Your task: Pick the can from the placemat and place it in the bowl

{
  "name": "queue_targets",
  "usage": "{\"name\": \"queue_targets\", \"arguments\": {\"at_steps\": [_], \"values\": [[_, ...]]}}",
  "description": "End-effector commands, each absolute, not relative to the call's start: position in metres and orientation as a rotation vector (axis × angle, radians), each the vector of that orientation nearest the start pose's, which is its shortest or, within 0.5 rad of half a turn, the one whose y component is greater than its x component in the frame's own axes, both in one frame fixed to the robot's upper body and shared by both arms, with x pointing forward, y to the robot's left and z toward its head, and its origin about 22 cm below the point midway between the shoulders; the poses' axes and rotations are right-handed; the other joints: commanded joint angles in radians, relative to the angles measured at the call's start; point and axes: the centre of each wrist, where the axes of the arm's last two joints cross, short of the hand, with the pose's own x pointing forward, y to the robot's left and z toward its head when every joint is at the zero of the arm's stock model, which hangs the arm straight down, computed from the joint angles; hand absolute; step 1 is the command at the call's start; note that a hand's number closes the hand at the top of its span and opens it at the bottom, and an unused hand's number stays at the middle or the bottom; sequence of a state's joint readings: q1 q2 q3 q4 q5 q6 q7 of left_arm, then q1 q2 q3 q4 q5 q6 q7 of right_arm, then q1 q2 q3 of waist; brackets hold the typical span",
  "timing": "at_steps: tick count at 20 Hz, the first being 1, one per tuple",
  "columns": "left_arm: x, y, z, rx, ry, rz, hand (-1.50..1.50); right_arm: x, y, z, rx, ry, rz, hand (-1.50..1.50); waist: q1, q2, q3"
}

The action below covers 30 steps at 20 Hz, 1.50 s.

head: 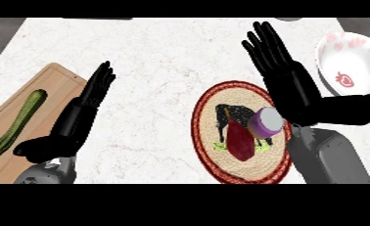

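My right hand flat, unclenched beside can on placemat; risk: knocking it over w/ palm approaching.

On the tabletop a placemat lies toward the right and near the front. The can stands on the mat's right part. A bowl sits behind and right of the mat, at the tabletop's right edge. A board lies at the left edge, with a cucumber on it. The right hand is between mat and bowl, just right of the can; the left hand is beside the board.
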State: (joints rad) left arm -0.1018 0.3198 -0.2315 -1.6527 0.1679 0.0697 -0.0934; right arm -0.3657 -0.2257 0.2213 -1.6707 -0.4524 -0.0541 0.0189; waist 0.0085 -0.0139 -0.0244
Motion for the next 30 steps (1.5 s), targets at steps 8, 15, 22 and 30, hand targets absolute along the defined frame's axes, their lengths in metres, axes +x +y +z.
{"name": "queue_targets", "arguments": {"at_steps": [8, 15, 22, 30], "values": [[0.282, 0.269, 0.073, 0.312, -1.739, -0.196, 0.0, 0.338, -0.296, 0.112, 0.346, -1.799, 0.411, 1.5, 0.035, 0.056, 0.033], [0.282, 0.265, 0.074, 0.35, -1.698, -0.203, 0.0, 0.347, -0.354, 0.106, 0.824, -1.87, 0.64, -1.5, 0.051, 0.039, 0.034], [0.297, 0.252, 0.081, 0.346, -1.688, -0.199, 0.0, 0.362, -0.358, 0.175, 0.655, -1.809, 1.079, -1.5, 0.041, 0.035, 0.03], [0.3, 0.259, 0.084, 0.362, -1.666, -0.189, 0.0, 0.357, -0.318, 0.196, 0.459, -1.649, 1.522, -1.5, 0.039, 0.031, 0.028]]}}
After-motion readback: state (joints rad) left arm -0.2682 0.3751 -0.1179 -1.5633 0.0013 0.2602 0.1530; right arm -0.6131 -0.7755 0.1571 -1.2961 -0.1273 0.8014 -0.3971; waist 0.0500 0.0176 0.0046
